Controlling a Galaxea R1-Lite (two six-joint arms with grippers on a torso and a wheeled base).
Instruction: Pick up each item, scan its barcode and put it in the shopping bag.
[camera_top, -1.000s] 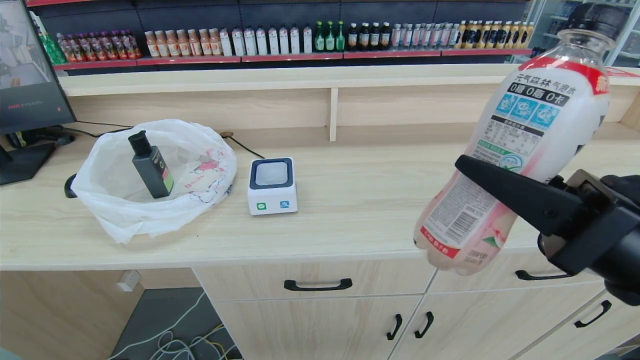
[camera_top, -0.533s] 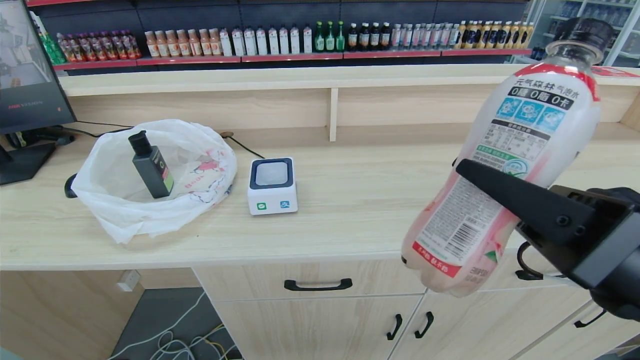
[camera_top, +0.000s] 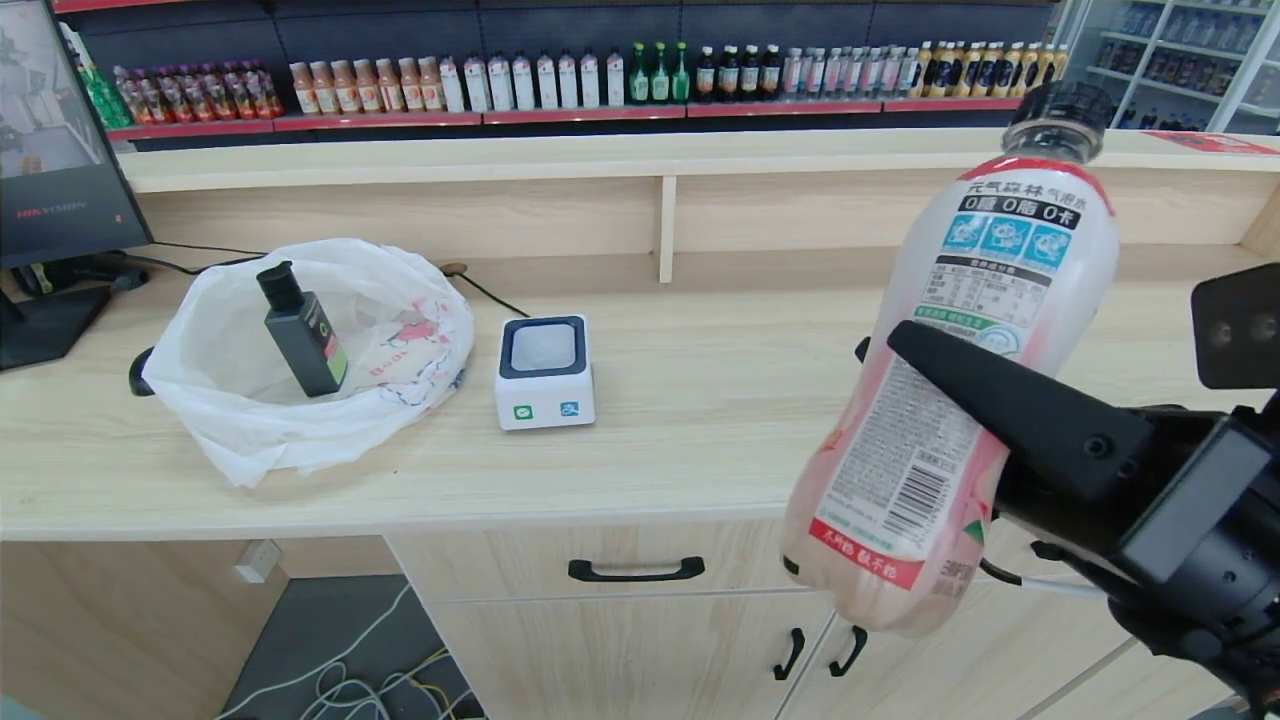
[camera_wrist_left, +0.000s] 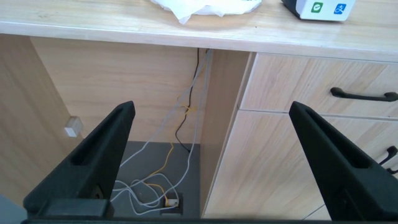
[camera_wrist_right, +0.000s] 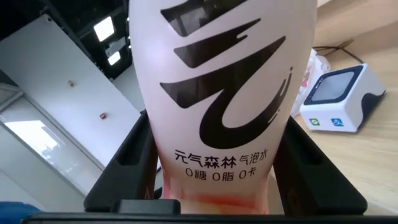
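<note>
One dark bottle (camera_top: 300, 335) already stood in the shopping bag (camera_top: 220, 430). The right pincer (camera_top: 878, 342) gripped the pink bottle (camera_top: 1000, 260) aloft, well right of the scanner (camera_top: 545, 372) (scanning and bagging apparently remained). The left pincer (camera_wrist_left: 211, 109) hung wide open just above surface (camera_top: 700, 450) level.

Surface: light wood (camera_top: 700, 450), with a raised ledge (camera_top: 600, 150) along the back.
Cabinets: matching wood drawer and doors below, black handles (camera_top: 636, 571).
Back wall: dark shelving (camera_top: 560, 112) with red edges, carrying rows of bottled drinks.
Floor: grey (camera_top: 320, 620), loose cables (camera_top: 340, 690) in the open bay.
Left edge: dark monitor (camera_top: 55, 170) on a stand.
</note>
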